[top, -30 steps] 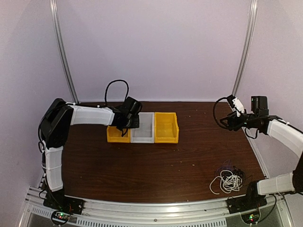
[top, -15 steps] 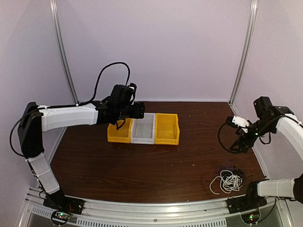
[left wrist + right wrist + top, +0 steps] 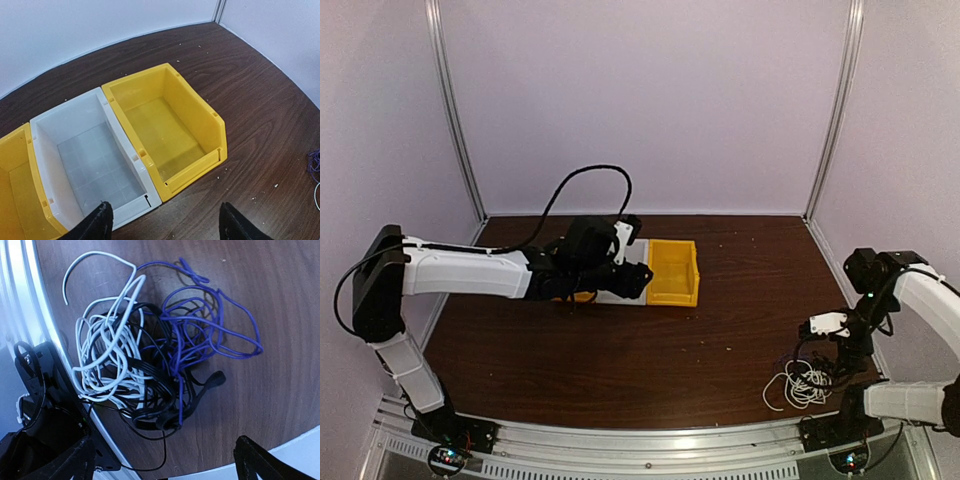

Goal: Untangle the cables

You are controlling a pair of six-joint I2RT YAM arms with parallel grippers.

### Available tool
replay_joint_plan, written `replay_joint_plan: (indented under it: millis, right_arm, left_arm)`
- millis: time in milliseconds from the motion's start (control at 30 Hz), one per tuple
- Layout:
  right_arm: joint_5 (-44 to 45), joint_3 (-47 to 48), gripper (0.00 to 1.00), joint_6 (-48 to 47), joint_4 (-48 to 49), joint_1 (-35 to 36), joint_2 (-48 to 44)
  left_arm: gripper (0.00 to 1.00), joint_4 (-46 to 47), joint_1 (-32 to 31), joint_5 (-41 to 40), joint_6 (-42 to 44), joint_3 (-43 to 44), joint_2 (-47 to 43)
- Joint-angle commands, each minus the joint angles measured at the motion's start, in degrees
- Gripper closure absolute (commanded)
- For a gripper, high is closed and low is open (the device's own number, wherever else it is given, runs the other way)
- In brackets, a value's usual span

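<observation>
No text, label, brand, number or sign can be read in any of the views.
</observation>
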Motion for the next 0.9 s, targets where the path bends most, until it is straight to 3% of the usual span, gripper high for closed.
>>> replay_joint_plan:
  millis: [0, 133, 400, 533, 733, 867]
  right_arm:
    - [5.9, -2.2, 0.03, -1.7, 1.7, 5.0, 5.5]
    - [8.9, -6.5, 0.1, 1.2, 7.8, 12.7, 9.2]
    - [3.9, -3.4, 0.38, 10.0, 23.1, 28.3, 16.3]
    - [1.6, 2.4, 0.54, 16.1, 31.0, 38.4, 23.3]
    - [-10.4, 18.7, 0.61, 22.2, 35.7, 47.6, 35.3]
    - [-14.2, 29.4, 0.61, 22.9, 33.9, 51.5, 42.1]
  left_arm:
    - [0.26, 5.0, 0.2, 0.8, -0.9, -1.7, -2.3]
    - [0.27, 4.9, 0.1, 0.1, -1.5, -2.8, -3.6]
    - [0.27, 2.5, -0.1, -5.5, -0.8, -6.1, -11.8]
    - [0.26, -0.4, -0.1, -8.9, 0.8, -6.1, -14.8]
    - [0.26, -4.6, -0.1, -12.7, 0.9, -6.3, -18.5]
    - [0.26, -6.5, -0.1, -14.6, 0.6, -6.9, -21.3]
